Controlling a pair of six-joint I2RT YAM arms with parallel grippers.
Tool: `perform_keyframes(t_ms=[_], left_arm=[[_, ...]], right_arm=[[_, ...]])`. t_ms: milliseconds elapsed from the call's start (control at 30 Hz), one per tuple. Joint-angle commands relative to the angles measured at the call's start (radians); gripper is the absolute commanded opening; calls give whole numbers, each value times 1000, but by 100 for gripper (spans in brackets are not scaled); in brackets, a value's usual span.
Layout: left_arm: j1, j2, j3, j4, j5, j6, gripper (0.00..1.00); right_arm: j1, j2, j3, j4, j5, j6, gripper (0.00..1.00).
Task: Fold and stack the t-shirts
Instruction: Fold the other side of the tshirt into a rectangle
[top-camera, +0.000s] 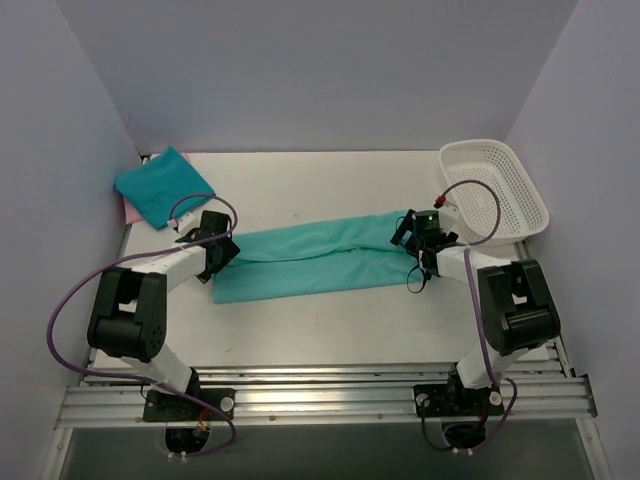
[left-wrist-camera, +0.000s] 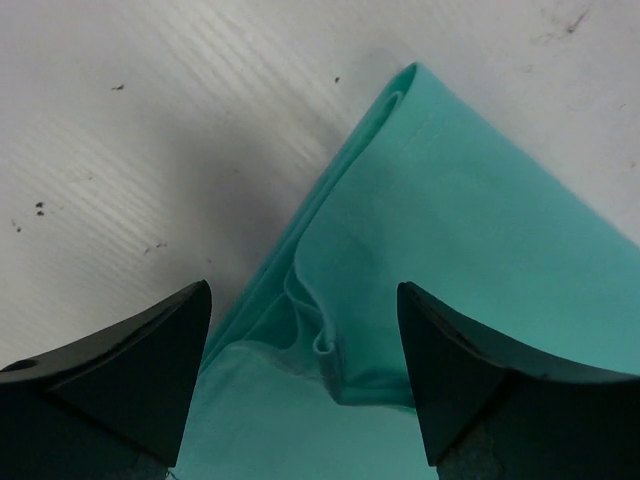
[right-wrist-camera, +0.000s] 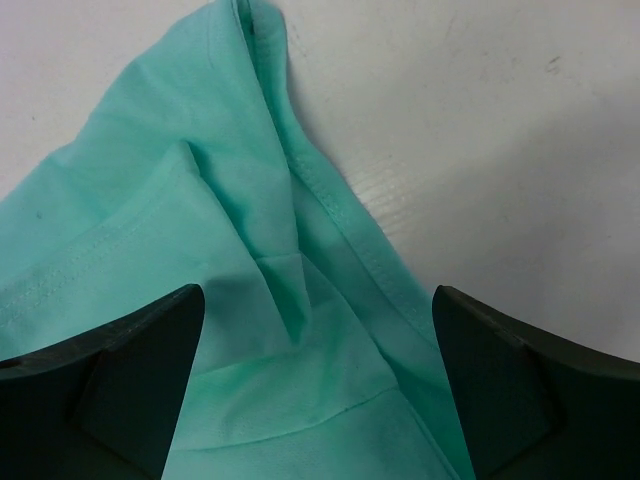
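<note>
No readable text, label, brand, number or sign appears in any view. None is legible on the spread teal t-shirt, the folded t-shirt or the mesh basket.

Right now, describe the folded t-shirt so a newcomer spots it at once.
Check the table, far left corner, opposite the white basket. The folded t-shirt is the compact bluish-teal square lying on pink cloth, unlike the long greener t-shirt spread across the middle.

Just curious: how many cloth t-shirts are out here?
3: a long teal cloth t-shirt mid-table, a folded bluer teal t-shirt far left, and a pink one mostly hidden beneath it.
</note>
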Motion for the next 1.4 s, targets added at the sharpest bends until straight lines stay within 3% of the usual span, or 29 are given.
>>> perform_keyframes(t_ms=[0,233,600,867,967,1033,1067,1100,1167,1200,1367], left_arm=[[-4,-120,-29,-22,-57,-69,88],[-5,-259,-44,46,-51,-35,88],[-4,-188,-21,121,-27,12,84],[4,-158,-22,152,-19,28,83],[4,-150,-21,158,-14,28,83],[4,-147,-21,161,-11,28,83],[4,-147,-23,162,-10,28,83],[4,-142,-23,165,-5,28,82],[4,-139,-23,167,-4,26,82],[4,-139,-23,168,0,26,82],[2,-138,-25,172,3,26,82]], right_arm=[[25,-77,10,-82,106,43,94],[77,-156,103,-134,102,35,94],[105,137,367,-146,77,11,92],[128,240,370,-111,53,20,86],[128,239,343,-103,48,18,76],[128,225,326,-97,42,18,60],[128,220,313,-97,39,18,48],[129,214,307,-99,37,17,28],[129,196,287,-110,39,18,15],[129,180,281,-113,39,18,3],[131,101,200,-142,45,31,0]])
